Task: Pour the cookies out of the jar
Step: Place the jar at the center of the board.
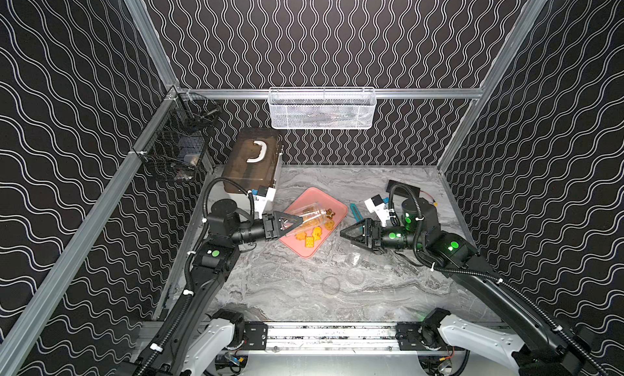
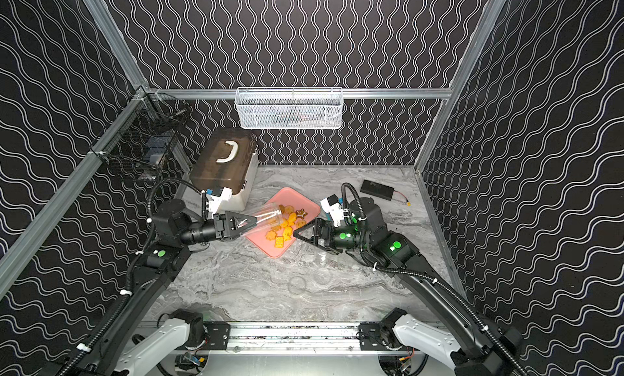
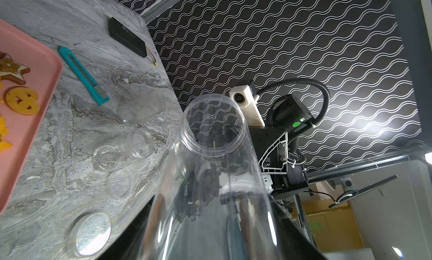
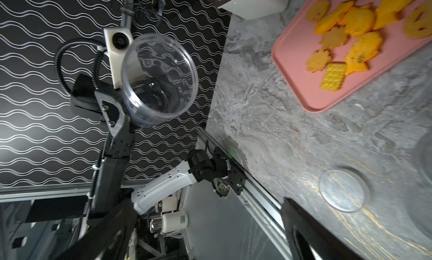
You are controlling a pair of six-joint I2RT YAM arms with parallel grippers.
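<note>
- Jar [image 1: 312, 214], a clear plastic cylinder, empty: clamped at its closed end by the left gripper [image 1: 297, 222] and held sideways above the pink rectangular plastic tray [image 1: 304, 252], mouth toward the right arm.
- Tray: flat on the grey marbled tabletop [image 1: 270, 289].
- Right gripper [image 1: 347, 234]: jaws spread wide, holding nothing, just beside the tray.
- Clear round lid [image 1: 331, 284]: flat on the tabletop, apart from the jar.
- Cookies [image 1: 312, 234], small flat orange-yellow and brown biscuits: scattered on the tray.

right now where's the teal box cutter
In a top view the teal box cutter lies on the table between the pink tray and the right arm.
</note>
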